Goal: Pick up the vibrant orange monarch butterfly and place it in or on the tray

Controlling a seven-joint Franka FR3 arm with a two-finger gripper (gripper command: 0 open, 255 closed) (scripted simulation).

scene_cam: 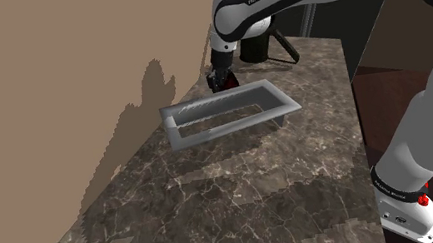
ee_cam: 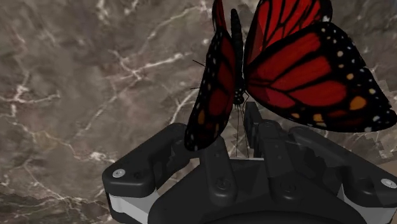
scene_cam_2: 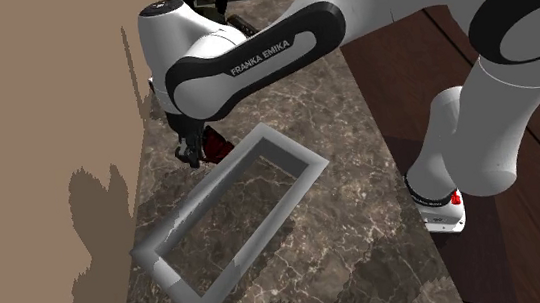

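The butterfly point(ee_cam: 299, 70) has red-orange wings with black veins, black borders and white dots. My black gripper point(ee_cam: 238, 137) is shut on it, the fingers point(ee_cam: 217, 156) clasping it low between the wings. In the shoulder view the gripper point(scene_cam: 221, 77) hangs with the butterfly point(scene_cam: 227, 82) just above the marble counter, behind the far long side of the grey rectangular tray point(scene_cam: 237, 128). In the second exterior view the butterfly point(scene_cam_2: 216, 145) shows at the gripper's fingertips, just outside the tray's rim point(scene_cam_2: 293, 145) on the wall side.
A brown wall point(scene_cam: 52, 93) runs along the counter's left side in the shoulder view. A dark object with a handle point(scene_cam: 258, 46) stands at the counter's far end. The counter's right edge point(scene_cam: 357, 117) drops to a dark floor.
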